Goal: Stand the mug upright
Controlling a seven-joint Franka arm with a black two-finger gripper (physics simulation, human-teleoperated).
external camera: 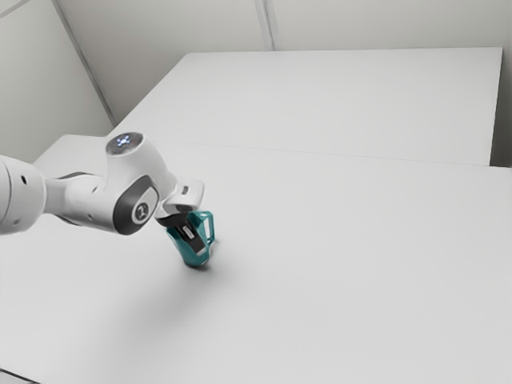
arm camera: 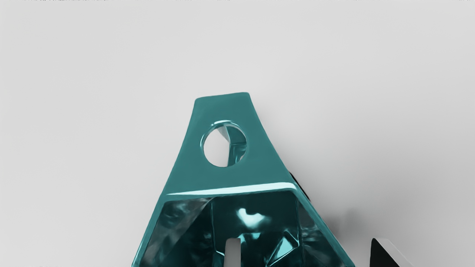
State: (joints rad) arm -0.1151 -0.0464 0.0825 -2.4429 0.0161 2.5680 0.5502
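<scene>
Reaching inside mug [arm camera: 226, 180] with one jaw, other jaw outside it.

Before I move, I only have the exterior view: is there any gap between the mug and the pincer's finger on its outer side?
Observer: Yes. The wrist view shows a strip of bare table between the wall of the mug and the outer fingertip of the pincer.

Operator: Good. I can't see into the mug from here. Where does its opening face?

Observer: Toward the wrist camera; I can see its dark, glossy inside.
</scene>
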